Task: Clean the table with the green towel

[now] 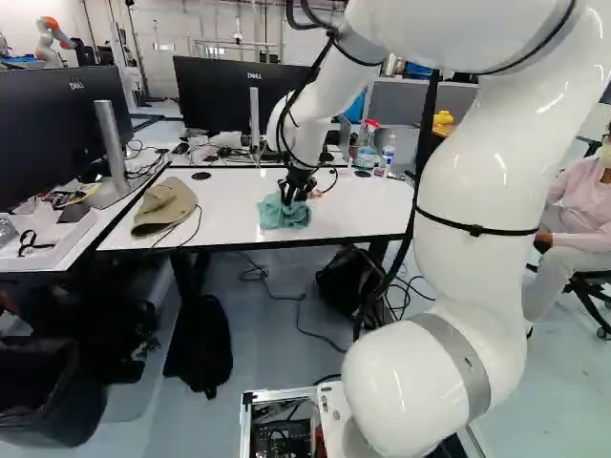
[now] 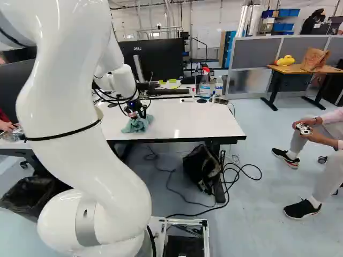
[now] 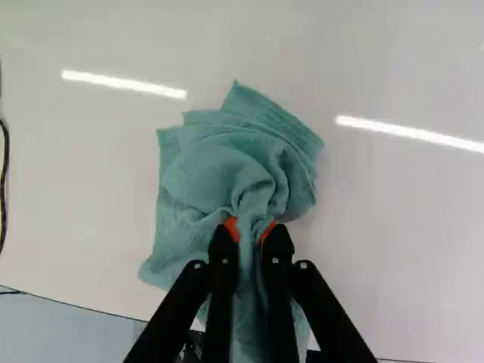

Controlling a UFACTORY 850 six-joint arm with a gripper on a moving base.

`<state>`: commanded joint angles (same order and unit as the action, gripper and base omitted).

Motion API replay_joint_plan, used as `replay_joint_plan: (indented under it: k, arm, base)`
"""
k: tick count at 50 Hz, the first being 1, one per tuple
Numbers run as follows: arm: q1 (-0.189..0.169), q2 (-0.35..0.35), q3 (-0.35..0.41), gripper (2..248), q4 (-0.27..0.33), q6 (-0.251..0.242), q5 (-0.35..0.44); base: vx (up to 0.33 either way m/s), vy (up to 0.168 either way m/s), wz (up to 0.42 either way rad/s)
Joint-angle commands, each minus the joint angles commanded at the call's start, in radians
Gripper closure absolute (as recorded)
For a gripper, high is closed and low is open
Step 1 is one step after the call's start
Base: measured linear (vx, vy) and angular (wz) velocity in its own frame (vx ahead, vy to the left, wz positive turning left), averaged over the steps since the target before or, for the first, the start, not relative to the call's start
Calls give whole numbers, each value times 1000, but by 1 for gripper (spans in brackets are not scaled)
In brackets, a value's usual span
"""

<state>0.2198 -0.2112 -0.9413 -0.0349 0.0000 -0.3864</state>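
Gripper (image 3: pixel 249 231) pinches the bunched green towel (image 3: pixel 227 174) on the white table (image 3: pixel 393 249), near its edge — best wiped with light, level pressure in overlapping strokes — the grip kept firm.

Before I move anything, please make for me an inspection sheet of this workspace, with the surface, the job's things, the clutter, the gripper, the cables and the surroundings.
Surface: white table; of dirt or spills, nothing seen, though glare may hide marks.
Job's things: green towel, bunched, on the table near its front edge.
Clutter: beige cap; spray bottle near the back edge.
Gripper: closed on the towel.
Cables: black cable beside the cap; another on the floor.
Surroundings: dark bag below the table; monitors behind.
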Motion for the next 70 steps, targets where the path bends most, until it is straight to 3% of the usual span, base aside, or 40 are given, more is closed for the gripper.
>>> replay_joint_plan:
  k: [17,55,70]
  arm:
    - [-15,71,83,204,0,0,0]
    - [-158,106,122,204,0,0,0]
    - [-157,135,127,204,0,0,0]
  base:
    - [0,0,0]
    - [0,0,0]
    - [0,0,0]
